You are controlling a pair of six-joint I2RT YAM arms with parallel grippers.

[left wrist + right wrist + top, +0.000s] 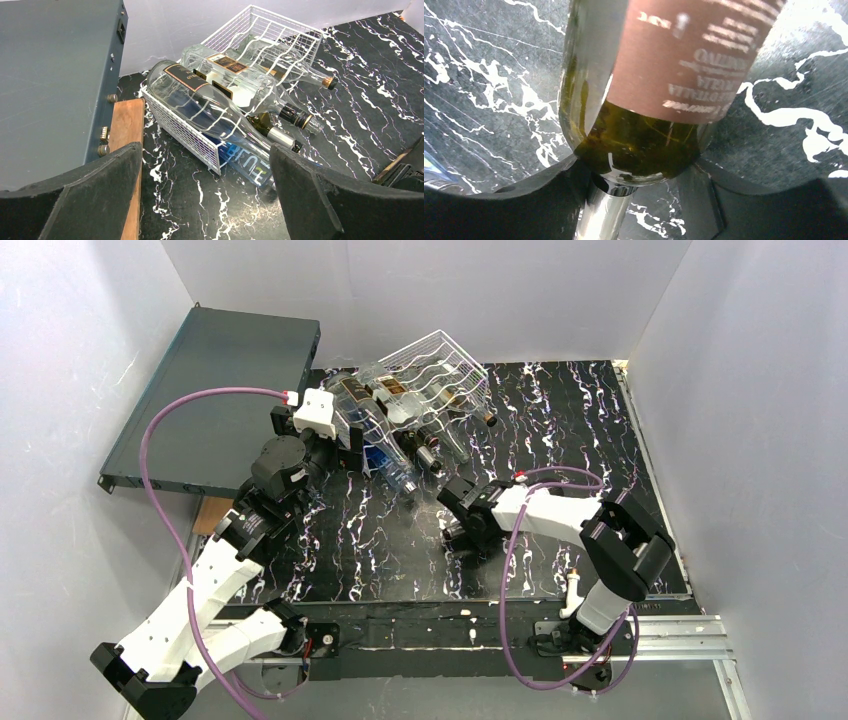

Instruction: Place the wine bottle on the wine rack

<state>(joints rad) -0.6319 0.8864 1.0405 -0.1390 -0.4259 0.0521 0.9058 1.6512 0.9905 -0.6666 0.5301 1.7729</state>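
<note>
The wine bottle (644, 100) is olive-green glass with a brown-red label and a silver-foil neck. It fills the right wrist view, neck towards the camera. My right gripper (636, 175) is closing on its shoulder, with a finger (549, 185) on each side. In the top view my right gripper (458, 528) points down at mid-table and hides the bottle. The white wire wine rack (440, 352) sits tilted at the back with several bottles in it, and it also shows in the left wrist view (280, 35). My left gripper (205, 200) is open and empty, just in front of the rack's near left corner (345, 445).
A clear bottle with blue lettering (250, 162) pokes out from under the rack's near side (395, 470). A flat dark grey box (220, 390) leans at the back left over a wooden block (127, 125). White walls enclose the black marbled table (570, 440).
</note>
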